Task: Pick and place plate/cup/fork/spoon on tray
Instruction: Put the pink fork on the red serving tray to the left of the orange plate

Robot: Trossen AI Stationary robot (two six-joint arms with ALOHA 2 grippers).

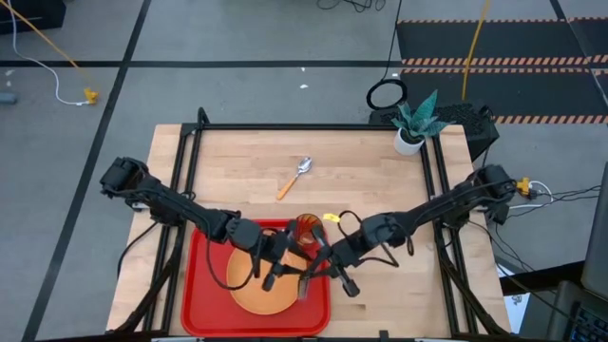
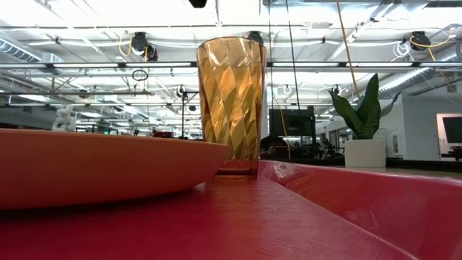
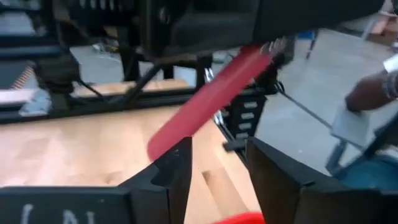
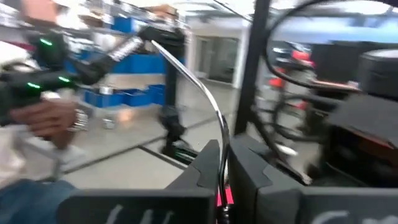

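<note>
Right claw (image 4: 222, 177) clenched on fork (image 3: 211, 96), left claw (image 3: 217, 171) released, both above tray (image 1: 204, 304). Plate (image 1: 249, 285), cup (image 1: 306, 228) on tray; spoon (image 1: 294, 178) left on bench (image 1: 361, 180), beyond tray.

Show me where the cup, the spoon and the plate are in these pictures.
cup (image 2: 231, 101), low view, middle of its faceted wall.
spoon (image 1: 304, 165), high view, its metal bowl.
plate (image 1: 256, 296), high view, bare orange face near its rim.

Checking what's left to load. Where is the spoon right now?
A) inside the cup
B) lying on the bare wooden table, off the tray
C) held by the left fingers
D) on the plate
B: the spoon lies on bare wood beyond the red tray, away from both arms.
</note>
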